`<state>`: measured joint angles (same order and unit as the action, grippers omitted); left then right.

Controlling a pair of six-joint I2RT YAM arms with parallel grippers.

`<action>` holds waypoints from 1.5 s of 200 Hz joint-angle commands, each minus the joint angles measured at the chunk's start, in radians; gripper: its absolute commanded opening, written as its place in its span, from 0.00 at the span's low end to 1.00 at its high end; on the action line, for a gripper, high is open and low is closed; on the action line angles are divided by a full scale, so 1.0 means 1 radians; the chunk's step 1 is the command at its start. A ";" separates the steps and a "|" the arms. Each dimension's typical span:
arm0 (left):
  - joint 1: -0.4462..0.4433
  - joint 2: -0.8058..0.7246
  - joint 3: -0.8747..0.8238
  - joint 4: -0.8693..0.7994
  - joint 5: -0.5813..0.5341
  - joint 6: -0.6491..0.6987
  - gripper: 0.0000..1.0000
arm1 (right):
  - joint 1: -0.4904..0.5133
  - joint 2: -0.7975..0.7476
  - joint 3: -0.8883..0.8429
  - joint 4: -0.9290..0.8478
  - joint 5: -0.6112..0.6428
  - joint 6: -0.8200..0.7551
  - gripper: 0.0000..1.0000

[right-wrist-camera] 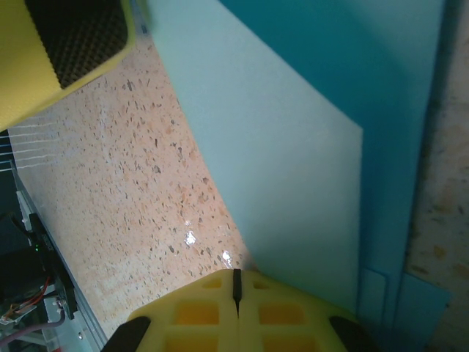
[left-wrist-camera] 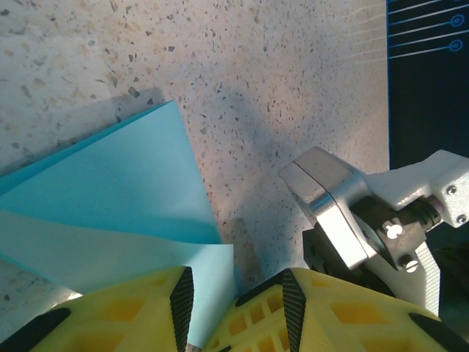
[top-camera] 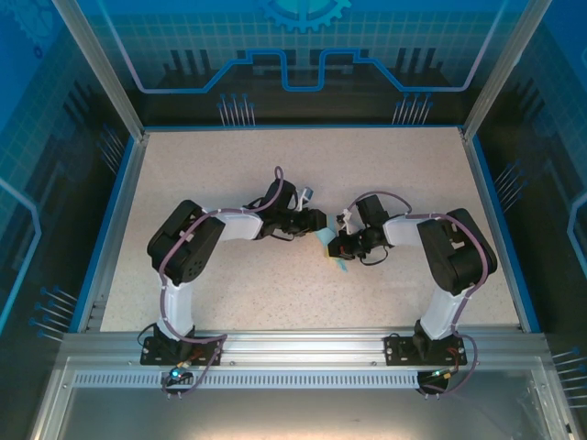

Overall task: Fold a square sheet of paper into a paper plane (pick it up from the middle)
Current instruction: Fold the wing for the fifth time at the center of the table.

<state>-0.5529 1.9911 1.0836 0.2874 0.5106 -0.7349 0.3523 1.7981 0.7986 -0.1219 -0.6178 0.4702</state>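
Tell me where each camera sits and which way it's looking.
Top external: above and behind the arms, looking down on the table; both arms show, left hand and right hand at the light-blue paper.
Left wrist: on the left arm, facing down past its parted fingers at the paper.
Right wrist: on the right arm, facing the paper past its shut fingers.
All share the paper.

**Speckled table in a blue booth**

A beige speckled table top (top-camera: 303, 174) sits inside a blue rim (top-camera: 109, 220). Silver metal posts (top-camera: 96, 64) rise at its far corners. The back wall (top-camera: 183, 37) is a blue grid panel with a gear emblem. Dark side walls (top-camera: 37, 183) carry blue lines. A metal rail (top-camera: 303, 344) lines the near edge.
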 commanded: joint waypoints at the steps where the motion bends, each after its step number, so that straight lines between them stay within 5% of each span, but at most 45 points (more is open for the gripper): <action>1: -0.005 0.020 0.011 0.056 0.017 -0.013 0.42 | 0.008 0.082 -0.043 -0.123 0.152 -0.019 0.04; 65: -0.003 0.101 0.025 0.099 0.040 0.005 0.43 | 0.011 0.087 -0.039 -0.134 0.158 -0.018 0.04; 179: 0.055 0.161 0.181 -0.187 -0.047 0.116 0.43 | 0.022 0.101 -0.024 -0.163 0.182 -0.020 0.03; 300: 0.093 0.219 0.322 -0.304 -0.047 0.163 0.43 | 0.027 0.096 -0.028 -0.163 0.188 -0.019 0.03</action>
<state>-0.4911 2.1735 1.3705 0.0292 0.5110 -0.6258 0.3550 1.8122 0.8268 -0.1673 -0.6109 0.4702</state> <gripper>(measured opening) 0.431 0.048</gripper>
